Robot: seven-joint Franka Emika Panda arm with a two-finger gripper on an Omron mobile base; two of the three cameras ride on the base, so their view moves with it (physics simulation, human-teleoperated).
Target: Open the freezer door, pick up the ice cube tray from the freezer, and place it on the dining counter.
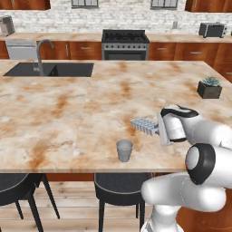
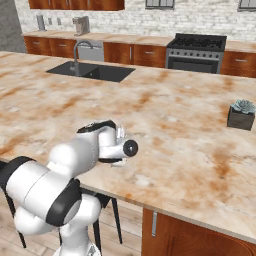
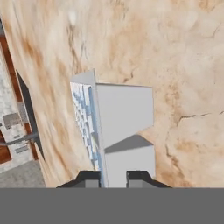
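Now our jaws pinch the ice cube tray [image 3: 124,118] edgewise above the tabletop [image 1: 68,113]; releasing early could topple it against the grey cup [image 1: 124,150].

**Worktop and what sits on it**

You have a beige, orange-marbled worktop [image 1: 68,108] before you. A small grey cup [image 1: 124,150] stands near its front edge, a potted succulent [image 1: 210,87] at the right, and a dark sink [image 1: 50,69] is set into the far left.

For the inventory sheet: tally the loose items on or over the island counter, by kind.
Ice cube tray, held in the tool: 1
Grey cup: 1
Potted plant: 1
Total: 3
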